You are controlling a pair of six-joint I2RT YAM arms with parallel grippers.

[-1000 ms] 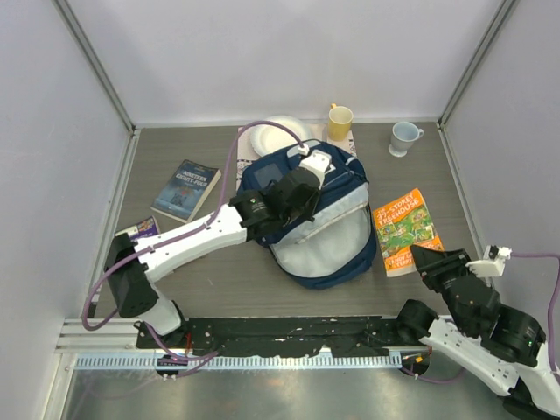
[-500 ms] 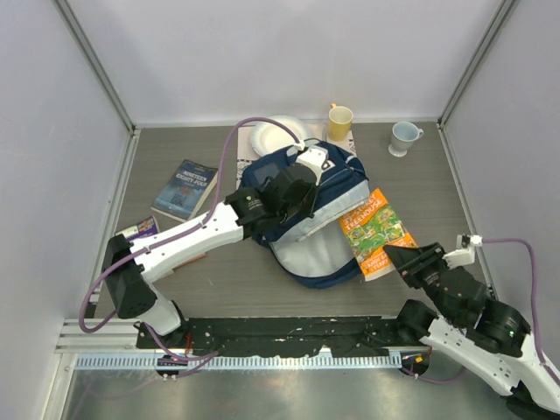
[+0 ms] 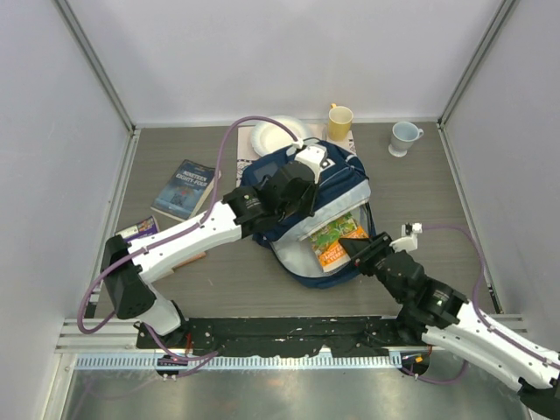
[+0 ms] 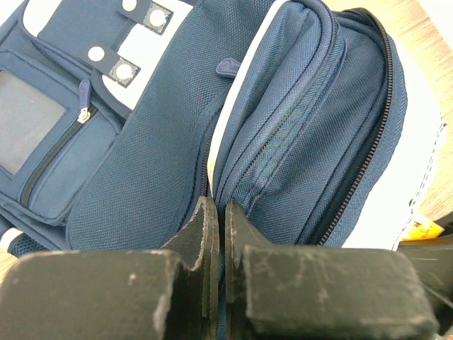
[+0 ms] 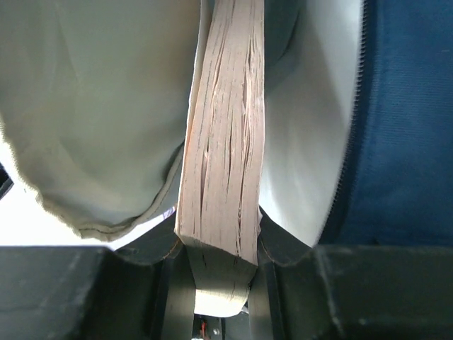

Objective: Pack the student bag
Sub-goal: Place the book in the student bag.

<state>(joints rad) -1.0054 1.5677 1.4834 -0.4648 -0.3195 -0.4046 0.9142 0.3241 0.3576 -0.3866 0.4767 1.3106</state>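
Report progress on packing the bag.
Done: the bag is unzipped. In hand: left gripper holds its flap up, right gripper holds the orange book partway into the opening. Left: the blue book lies on the table, unpacked.

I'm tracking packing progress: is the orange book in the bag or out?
Partly in: the right claw holds the orange book with its far end inside the open student bag, against pale lining.
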